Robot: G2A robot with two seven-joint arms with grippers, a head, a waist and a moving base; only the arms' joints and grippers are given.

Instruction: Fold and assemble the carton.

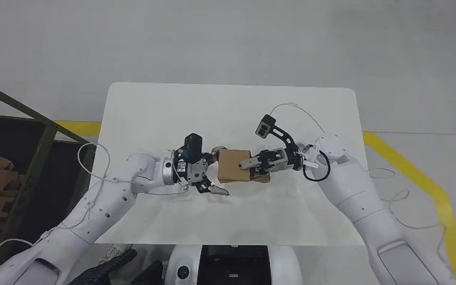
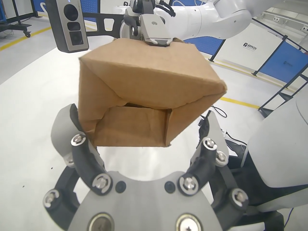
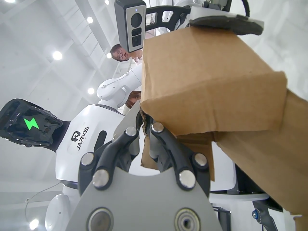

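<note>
Carton (image 1: pixel 234 165) (image 2: pixel 149 85) (image 3: pixel 204 85): brown cardboard, formed into a box, located over the middle of the table toward its near edge, between the two grippers. The end facing left has its flaps folded inward, with a dark gap along the seam where they meet. Right gripper (image 1: pixel 251 164) (image 2: pixel 157 42) (image 3: pixel 144 121): clenched on the right-hand edge of the carton, with cardboard pinched between its fingers. Left gripper (image 1: pixel 216 171) (image 2: pixel 142 116): released, with fingers spread wide at the carton's left end. One finger (image 2: pixel 73 118) is at the carton's corner, the other stands apart from it. The left wrist view shows bare table below the carton. Table (image 1: pixel 142 107) (image 2: pixel 28 92): white top, rounded corners, a few small dark specks near the left gripper. Floor (image 1: pixel 228 35): pale grey. Yellow floor line (image 1: pixel 388 153): runs past the table's right side, and a further stretch shows at its left edge. Dark metal frame (image 1: pixel 28 128): stands on the floor left of the table, with cardboard pieces (image 1: pixel 7 182) inside. Blue and white partition panels (image 2: pixel 281 58): enclose the area beyond the table. Round ceiling lights (image 3: pixel 57 55): lit overhead.
</note>
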